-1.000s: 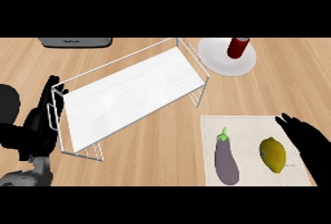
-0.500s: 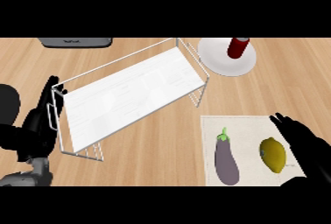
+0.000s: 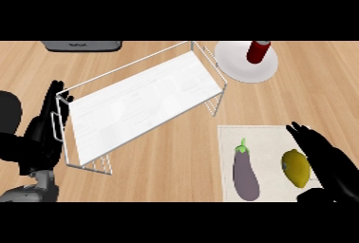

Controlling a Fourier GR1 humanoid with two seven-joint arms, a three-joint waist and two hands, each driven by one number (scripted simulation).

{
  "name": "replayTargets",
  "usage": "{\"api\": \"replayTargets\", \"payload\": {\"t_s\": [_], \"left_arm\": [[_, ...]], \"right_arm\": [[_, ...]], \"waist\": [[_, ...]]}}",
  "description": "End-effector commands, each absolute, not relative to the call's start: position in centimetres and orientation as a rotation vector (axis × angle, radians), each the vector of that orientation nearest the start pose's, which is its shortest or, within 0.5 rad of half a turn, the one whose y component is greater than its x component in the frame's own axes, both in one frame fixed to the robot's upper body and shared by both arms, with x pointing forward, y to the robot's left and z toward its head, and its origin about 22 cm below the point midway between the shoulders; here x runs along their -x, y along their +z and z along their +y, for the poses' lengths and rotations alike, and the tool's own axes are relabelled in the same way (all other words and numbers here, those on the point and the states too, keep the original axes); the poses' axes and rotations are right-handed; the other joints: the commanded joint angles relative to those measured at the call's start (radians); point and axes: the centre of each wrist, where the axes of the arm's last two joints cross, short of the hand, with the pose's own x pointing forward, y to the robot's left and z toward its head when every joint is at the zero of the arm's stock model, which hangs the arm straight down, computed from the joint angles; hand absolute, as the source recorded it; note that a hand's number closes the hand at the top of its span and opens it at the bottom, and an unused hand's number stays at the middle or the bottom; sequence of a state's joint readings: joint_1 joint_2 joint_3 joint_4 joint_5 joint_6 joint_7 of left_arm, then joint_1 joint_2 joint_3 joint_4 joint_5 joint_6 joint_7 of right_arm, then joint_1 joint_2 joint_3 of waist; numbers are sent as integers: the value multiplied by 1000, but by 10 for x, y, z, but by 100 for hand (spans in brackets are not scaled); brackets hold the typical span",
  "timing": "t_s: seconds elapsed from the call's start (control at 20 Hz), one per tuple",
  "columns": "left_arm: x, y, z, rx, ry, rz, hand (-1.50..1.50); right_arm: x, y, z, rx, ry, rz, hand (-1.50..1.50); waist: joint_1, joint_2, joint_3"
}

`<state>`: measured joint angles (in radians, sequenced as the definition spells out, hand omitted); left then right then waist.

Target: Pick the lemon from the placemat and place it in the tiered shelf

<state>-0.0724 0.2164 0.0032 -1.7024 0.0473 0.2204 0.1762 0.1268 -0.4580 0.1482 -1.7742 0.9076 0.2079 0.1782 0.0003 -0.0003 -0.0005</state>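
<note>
The right hand (image 3: 329, 161) is seen at the lower right of the frame, beside and partly over the right edge of the lemon (image 3: 296, 168). Its fingers are extended and slightly apart, the thumb showing lower down; nothing is clasped. Contact with the lemon cannot be confirmed.

The lemon lies on the placemat (image 3: 228, 137), in its right half, near the lower edge of the frame. An eggplant (image 3: 245, 172) lies just beside it to the left, apart from it.

The lemon is judged to be light, rigid and smooth-skinned, with an oval body that may roll or slip if pinched at its tapered ends. Hold is best taken across the widest middle part, fingers on one side and thumb on the other, clear of the eggplant.

The left hand (image 3: 42, 133) is seen at the left edge, open, fingers up, resting beside the shelf.

The shelf (image 3: 140, 107) stands at centre left, set diagonally, a wire frame with a white deck, one leg close to the placemat's corner.

At the upper right, a plate (image 3: 235, 64) carries a dark red bottle (image 3: 258, 51).
</note>
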Motion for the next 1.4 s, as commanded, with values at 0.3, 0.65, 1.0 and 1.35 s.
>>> {"api": "replayTargets", "payload": {"t_s": [0.3,0.65,1.0,1.35], "left_arm": [[-262,70,272,-250,48,-1611,0],[-256,52,274,-229,28,-1600,0],[-258,52,263,-207,2,-1603,0],[-262,55,258,-228,26,-1615,0]], "right_arm": [[-220,15,-280,834,1220,-1057,-150],[-226,-5,-287,944,1335,-1126,150],[-179,9,-102,678,1590,-1221,150],[-132,25,-46,542,1558,-1243,150]], "waist": [[1,0,1],[1,0,1],[36,-1,-4],[13,0,1]]}}
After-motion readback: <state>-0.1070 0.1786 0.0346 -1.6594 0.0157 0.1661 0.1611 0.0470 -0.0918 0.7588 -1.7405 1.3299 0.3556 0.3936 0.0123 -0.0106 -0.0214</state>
